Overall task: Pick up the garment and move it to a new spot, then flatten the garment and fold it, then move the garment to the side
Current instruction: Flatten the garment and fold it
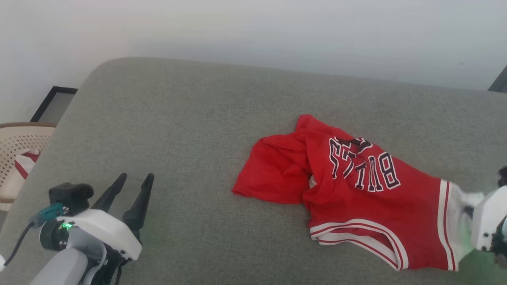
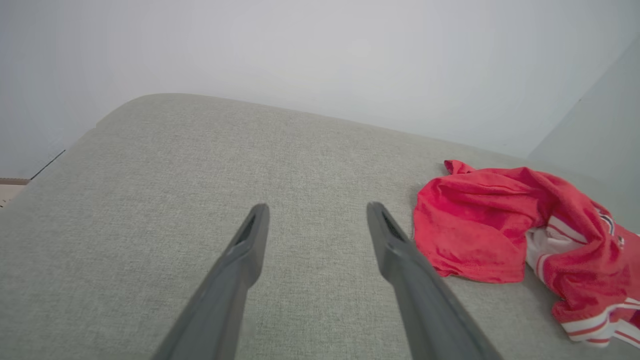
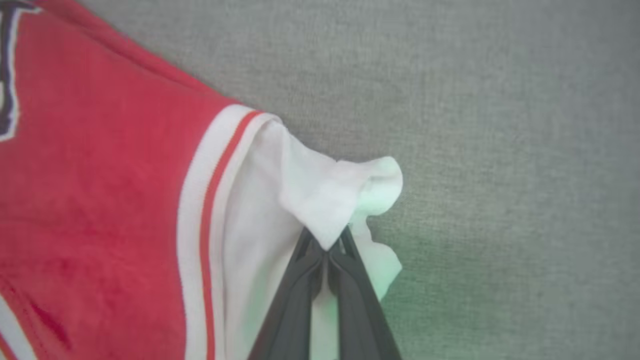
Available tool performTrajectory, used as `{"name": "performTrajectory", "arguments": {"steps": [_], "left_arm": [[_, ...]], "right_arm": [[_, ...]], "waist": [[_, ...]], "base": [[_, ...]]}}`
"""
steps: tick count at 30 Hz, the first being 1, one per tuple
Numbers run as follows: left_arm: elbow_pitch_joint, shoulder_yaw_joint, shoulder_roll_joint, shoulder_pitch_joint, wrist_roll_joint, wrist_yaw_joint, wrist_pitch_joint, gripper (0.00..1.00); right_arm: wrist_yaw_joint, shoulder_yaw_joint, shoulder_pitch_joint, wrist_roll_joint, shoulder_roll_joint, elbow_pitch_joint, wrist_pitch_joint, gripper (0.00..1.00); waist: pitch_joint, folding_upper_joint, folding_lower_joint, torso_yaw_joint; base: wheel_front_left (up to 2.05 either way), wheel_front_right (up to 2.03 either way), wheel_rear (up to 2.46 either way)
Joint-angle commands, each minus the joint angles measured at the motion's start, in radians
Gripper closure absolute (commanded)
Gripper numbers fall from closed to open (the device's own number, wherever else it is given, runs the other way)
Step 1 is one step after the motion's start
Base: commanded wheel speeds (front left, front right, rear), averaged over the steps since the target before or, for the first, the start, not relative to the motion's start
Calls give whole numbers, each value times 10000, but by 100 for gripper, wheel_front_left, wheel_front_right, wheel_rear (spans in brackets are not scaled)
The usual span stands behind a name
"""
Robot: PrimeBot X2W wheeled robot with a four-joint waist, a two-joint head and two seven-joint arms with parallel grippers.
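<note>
Fingers of right gripper (image 3: 327, 246) pinched tight on white panel of soft, rumpled red garment (image 3: 100, 175). Left gripper (image 2: 317, 207) fingers spread wide over grey woven cushion (image 2: 200, 165), garment apart to their right.

A grey woven cushion (image 1: 190, 130) is spread beneath and ahead of the left gripper (image 1: 137, 175). A beige perforated basket (image 1: 16, 140) is seen to that gripper's left, off the cushion, with red-and-white cloth (image 1: 24, 163) lying in it. Beyond the basket, a black-framed panel (image 1: 53, 105) is set by the pale wall (image 1: 253, 31).
</note>
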Motion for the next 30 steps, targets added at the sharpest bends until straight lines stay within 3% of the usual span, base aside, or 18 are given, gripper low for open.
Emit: {"name": "performTrajectory", "arguments": {"steps": [1, 2, 3, 4, 6, 7, 13, 20, 26, 30], "left_arm": [[32, -46, -10, -171, -37, -72, 79, 0], [63, -69, -16, -223, -18, -96, 96, 0], [91, -88, -27, -284, -15, -111, 118, 0], [91, -88, -27, -284, -15, -111, 118, 0], [152, -146, -55, -399, -2, -176, 183, 0], [178, -173, -73, -454, 6, -189, 200, 0], [294, -348, -5, -734, 3, -341, 553, 0], [175, -452, 215, -1000, -321, -449, 1386, 0], [0, -540, 472, -1229, -665, -502, 2421, 0], [-44, -640, 639, -1361, -888, -443, 3133, 0]], "right_arm": [[-1, -85, 49, -64, 160, 160, 44, 100], [-1, -173, -3, -21, 326, 322, 31, 96], [-1, -226, -74, -96, 386, 464, -5, 84], [-1, -226, -74, -96, 386, 464, -5, 84], [-1, -240, -218, -202, 538, 785, -30, 45], [-1, -235, -277, -250, 605, 932, -65, 0], [-1, -56, -798, -298, 687, 1202, -197, 0], [-1, 451, -833, 37, 536, 292, -409, 0], [-1, 509, -478, 92, 612, -1233, -1592, 0], [-1, 21, -201, -333, 1044, -2123, -2963, 0]], "waist": [[72, 0, 0, 12], [103, 0, 0, 17], [135, 0, 0, 26], [135, 0, 0, 26], [182, 0, 0, 32], [191, 0, 0, 33], [80, 0, 0, -123], [-276, 0, 0, -678], [-575, 0, 0, -1460], [-659, 0, 0, -2047]], "base": [[0, 0, 0], [0, 0, 0], [0, 0, 0], [0, 0, 0], [0, 0, 0], [0, 0, 0], [0, 0, 0], [0, 0, 0], [0, 0, 0], [0, 0, 0]]}}
